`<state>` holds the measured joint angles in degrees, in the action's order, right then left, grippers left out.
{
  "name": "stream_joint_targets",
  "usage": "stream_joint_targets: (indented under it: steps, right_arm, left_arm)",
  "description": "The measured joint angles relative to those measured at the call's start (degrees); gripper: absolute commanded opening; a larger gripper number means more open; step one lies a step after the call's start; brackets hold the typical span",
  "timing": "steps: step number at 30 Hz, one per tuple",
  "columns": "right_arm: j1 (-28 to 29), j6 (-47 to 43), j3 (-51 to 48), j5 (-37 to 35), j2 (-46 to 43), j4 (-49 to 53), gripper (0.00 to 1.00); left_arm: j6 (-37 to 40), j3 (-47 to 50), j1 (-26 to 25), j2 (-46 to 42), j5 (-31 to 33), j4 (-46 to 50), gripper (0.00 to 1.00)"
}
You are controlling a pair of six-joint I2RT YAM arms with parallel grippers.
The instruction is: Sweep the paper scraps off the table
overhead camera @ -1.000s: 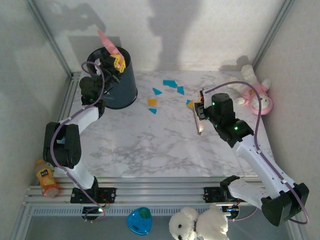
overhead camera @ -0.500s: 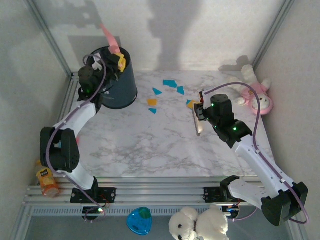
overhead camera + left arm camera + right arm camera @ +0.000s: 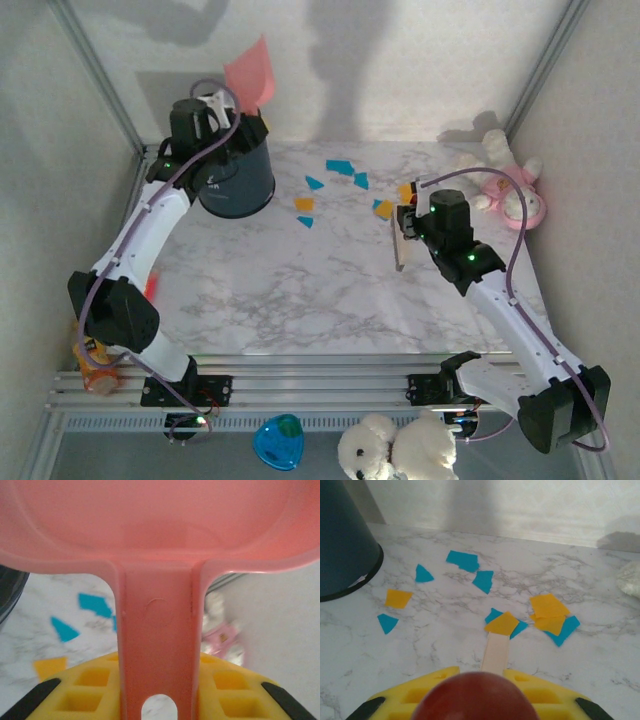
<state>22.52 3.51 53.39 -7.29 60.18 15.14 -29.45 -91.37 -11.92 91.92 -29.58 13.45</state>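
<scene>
Seen from above, the left gripper (image 3: 232, 115) is clenched on the handle of a pink dustpan (image 3: 250, 72) held up over a dark blue bin (image 3: 235, 180) at the table's (image 3: 300, 290) far left corner. The right gripper (image 3: 403, 216) grasps a red-handled tool (image 3: 399, 255) beside the paper scraps (image 3: 341, 167), which lie scattered on the marble between bin and tool. The left wrist camera shows the dustpan handle pinched between yellow fingers (image 3: 90, 685), with teal and orange scraps on the table below. The right wrist camera shows the red handle gripped between yellow fingers (image 3: 415, 697), its pale strip pointing at an orange scrap, with more scraps spread ahead.
</scene>
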Motion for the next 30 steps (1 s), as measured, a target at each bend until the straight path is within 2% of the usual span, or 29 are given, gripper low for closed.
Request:
stream_joint_targets:
  steps: [7,16,22,27,30]
  right_arm:
    - [-5.0,2.4,-1.9,2.1,-0.1,-1.7,0.00]
    - [-10.7,6.4,-2.5,4.6,-0.1,-4.3,0.00]
    - [-14.1,8.7,-3.2,6.2,-0.1,-5.8,0.00]
    - [-15.5,10.0,-3.2,6.6,0.1,-7.1,0.00]
    - [-17.0,11.1,-2.6,8.3,3.0,-9.6,0.00]
  left_arm:
    - [19.3,0.0,-6.1,-0.1,5.5,9.7,0.12]
    - [39.7,2.8,-14.6,0.0,11.8,18.1,0.12]
    - [48.9,3.4,-19.1,4.0,15.2,23.8,0.12]
    - [53.6,3.5,-20.3,9.6,17.0,29.0,0.12]
    - [55.7,3.4,-20.7,12.2,17.7,32.2,0.12]
